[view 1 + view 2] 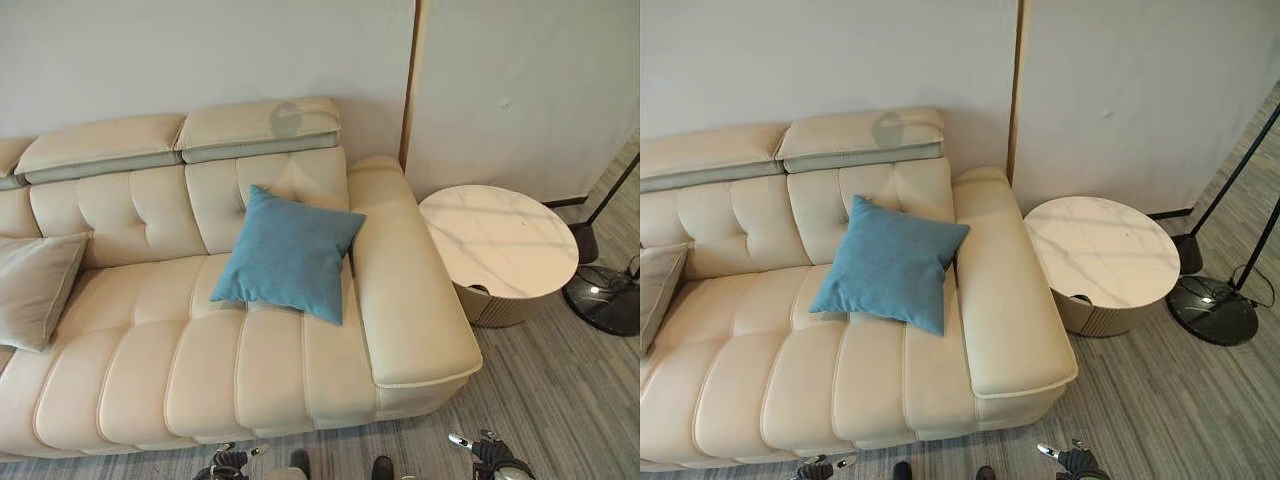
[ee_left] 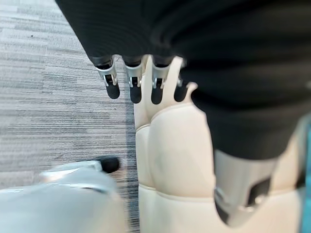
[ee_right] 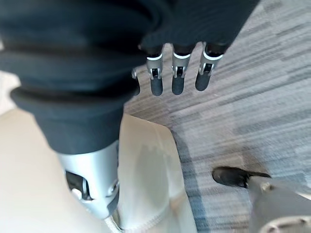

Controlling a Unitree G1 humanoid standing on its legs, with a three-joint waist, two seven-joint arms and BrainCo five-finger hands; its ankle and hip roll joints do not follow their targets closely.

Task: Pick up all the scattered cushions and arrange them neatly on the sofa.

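Note:
A blue cushion leans against the backrest at the right end of the cream sofa, beside its armrest. A beige cushion stands at the sofa's left part, partly cut off by the view's edge. My left hand hangs low in front of the sofa, fingers straight and holding nothing. Level with it to the right, my right hand hangs just past the sofa's front right corner, fingers straight over the floor, also empty.
A round marble-topped side table stands right of the armrest. A floor lamp's dark round base and thin pole are at the far right. Grey striped floor lies in front. A wall runs behind the sofa.

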